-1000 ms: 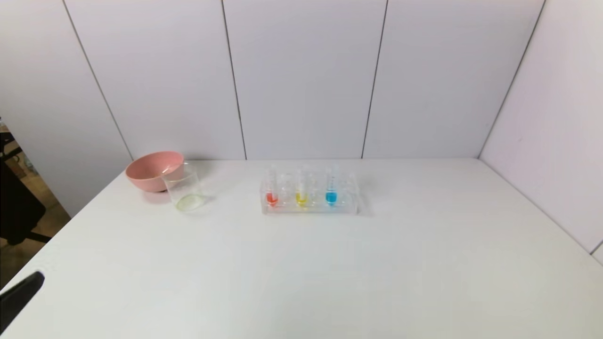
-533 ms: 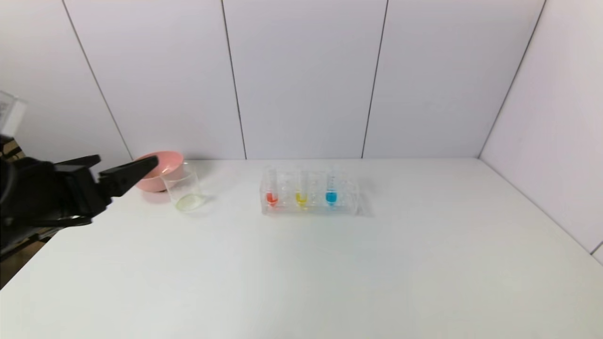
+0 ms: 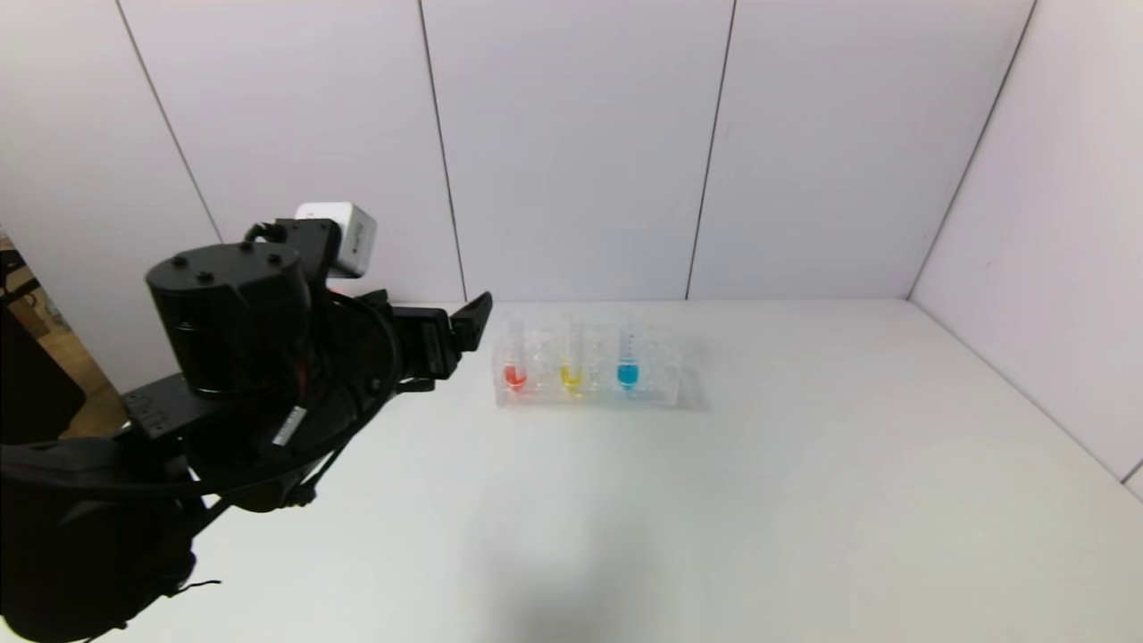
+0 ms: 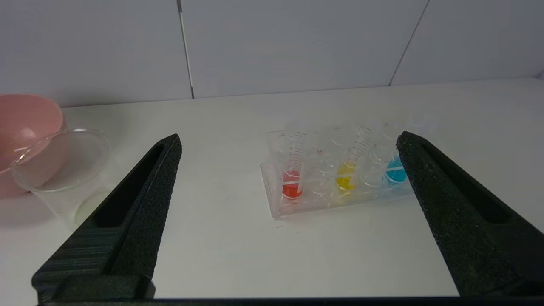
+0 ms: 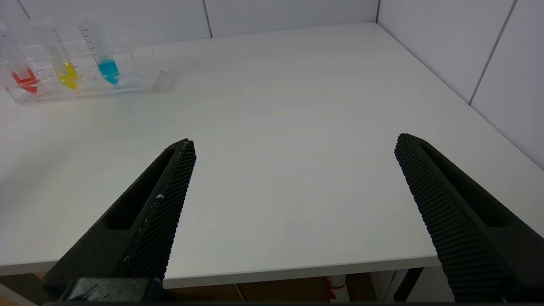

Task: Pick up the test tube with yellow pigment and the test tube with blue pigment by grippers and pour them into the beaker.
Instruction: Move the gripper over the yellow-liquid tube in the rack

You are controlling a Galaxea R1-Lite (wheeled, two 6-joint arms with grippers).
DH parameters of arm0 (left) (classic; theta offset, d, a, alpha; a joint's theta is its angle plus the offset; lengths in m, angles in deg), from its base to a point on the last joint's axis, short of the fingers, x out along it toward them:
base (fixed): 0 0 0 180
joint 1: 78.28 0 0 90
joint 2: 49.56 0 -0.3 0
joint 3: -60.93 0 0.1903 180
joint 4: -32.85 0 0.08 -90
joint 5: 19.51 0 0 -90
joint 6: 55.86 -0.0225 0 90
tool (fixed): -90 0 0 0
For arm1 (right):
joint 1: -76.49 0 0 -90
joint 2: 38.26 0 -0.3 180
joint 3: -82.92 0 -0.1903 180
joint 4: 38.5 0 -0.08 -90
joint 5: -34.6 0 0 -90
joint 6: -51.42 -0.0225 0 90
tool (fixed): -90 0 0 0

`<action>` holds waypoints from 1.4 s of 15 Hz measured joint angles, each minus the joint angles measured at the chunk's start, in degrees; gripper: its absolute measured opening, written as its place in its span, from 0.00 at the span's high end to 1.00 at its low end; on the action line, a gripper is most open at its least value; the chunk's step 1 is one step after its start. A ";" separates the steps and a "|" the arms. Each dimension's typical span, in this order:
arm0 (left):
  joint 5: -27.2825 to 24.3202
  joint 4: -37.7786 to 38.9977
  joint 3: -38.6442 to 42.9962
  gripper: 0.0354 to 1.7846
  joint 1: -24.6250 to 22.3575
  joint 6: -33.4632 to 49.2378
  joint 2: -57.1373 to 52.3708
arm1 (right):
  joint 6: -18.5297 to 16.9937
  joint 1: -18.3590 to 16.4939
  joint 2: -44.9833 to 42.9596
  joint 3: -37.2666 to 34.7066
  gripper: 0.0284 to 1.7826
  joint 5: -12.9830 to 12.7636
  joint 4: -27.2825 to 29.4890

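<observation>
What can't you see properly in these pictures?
- Head view: the left gripper and its arm hide the beaker and pink bowl; only the left wrist view shows them.
- Left wrist view: a finger covers part of the test tube with blue pigment; the picture's edge cuts the bowl.
- Head view: the right gripper is out of frame.
- All views: the tubes' markings are too small to read.

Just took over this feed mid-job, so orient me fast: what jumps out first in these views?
The left pincer and its bulky black arm fill the table's left side, jaws wide open and empty, pointing at the clear rack near the back wall. In that rack stand three tubes: red, the test tube with yellow pigment and the test tube with blue pigment. The beaker sits against a pink bowl.
</observation>
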 joint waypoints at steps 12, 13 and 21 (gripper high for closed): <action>3.30 6.02 -12.68 0.01 5.90 1.02 23.17 | 0.00 0.00 0.00 0.00 0.04 0.00 0.00; 3.21 6.07 -14.25 0.01 5.88 0.99 24.56 | 0.00 0.00 0.00 0.00 0.04 0.02 0.00; 3.10 5.41 -23.53 0.01 5.11 0.99 32.96 | 0.00 0.00 0.00 0.00 0.04 0.00 -0.02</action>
